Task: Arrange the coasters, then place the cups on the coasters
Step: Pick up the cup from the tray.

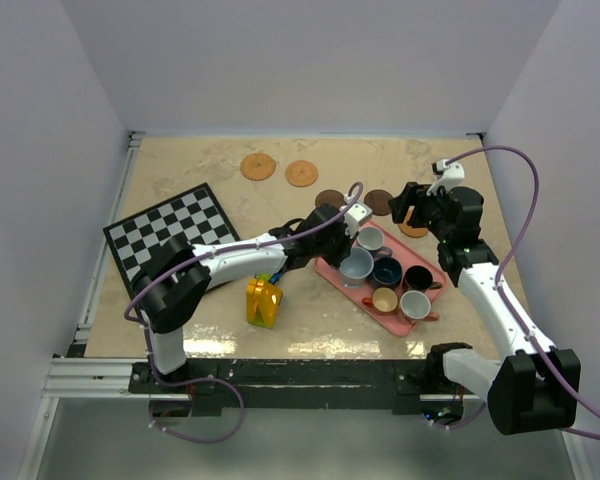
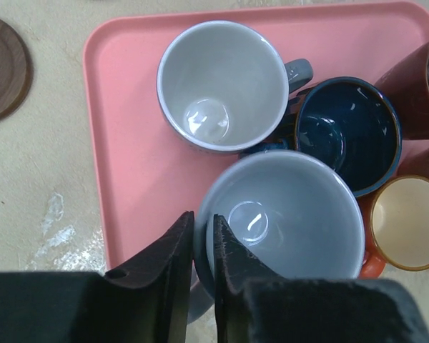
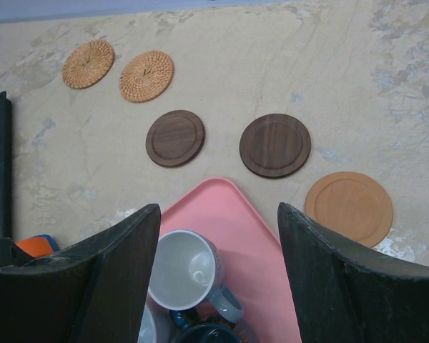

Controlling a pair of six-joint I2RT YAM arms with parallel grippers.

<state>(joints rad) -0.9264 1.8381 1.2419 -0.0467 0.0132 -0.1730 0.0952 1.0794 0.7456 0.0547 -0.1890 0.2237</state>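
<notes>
Several cups stand crowded on a pink tray (image 1: 327, 268). My left gripper (image 2: 202, 218) is shut on the rim of a pale blue cup (image 2: 286, 214), one finger inside and one outside. Beside it are a second pale cup (image 2: 222, 82), a navy cup (image 2: 347, 132) and a tan cup (image 2: 407, 221). My right gripper (image 3: 218, 207) hangs open above the tray's far corner, holding nothing. Beyond the tray lie two woven coasters (image 3: 88, 63) (image 3: 146, 76), two dark brown coasters (image 3: 175, 138) (image 3: 275, 145) and an orange coaster (image 3: 349, 208).
A black-and-white checkerboard (image 1: 170, 235) lies at the left. A yellow and orange toy block (image 1: 263, 302) stands near the front edge, left of the tray. White walls enclose the table on three sides.
</notes>
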